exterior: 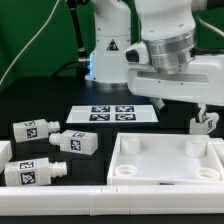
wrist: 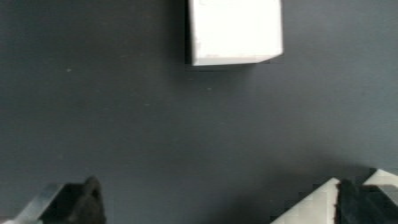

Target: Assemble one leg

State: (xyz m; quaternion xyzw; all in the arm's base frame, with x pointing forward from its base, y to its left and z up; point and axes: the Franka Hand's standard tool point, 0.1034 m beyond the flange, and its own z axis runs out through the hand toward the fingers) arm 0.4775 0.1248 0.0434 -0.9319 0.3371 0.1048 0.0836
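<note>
Three white legs with black-and-white tags lie at the exterior view's left: one (exterior: 35, 128), one (exterior: 76, 142) and one (exterior: 38, 172) nearest the front. My gripper (exterior: 204, 122) hangs low at the exterior view's right, just behind the tray. In the wrist view my gripper (wrist: 205, 200) is open, with dark table and a bit of something white between its fingertips (wrist: 71, 200). A white square-section block (wrist: 235, 30), seemingly another leg, lies on the table ahead of the fingers and apart from them. I cannot pick that block out in the exterior view.
The large white tray-like panel (exterior: 128, 170) with corner holes lies at the front right, and its corner (wrist: 381, 182) shows beside one finger. The marker board (exterior: 113, 113) lies at the middle back. The robot base (exterior: 105, 55) stands behind it. A white part (exterior: 4, 150) sits at the left edge.
</note>
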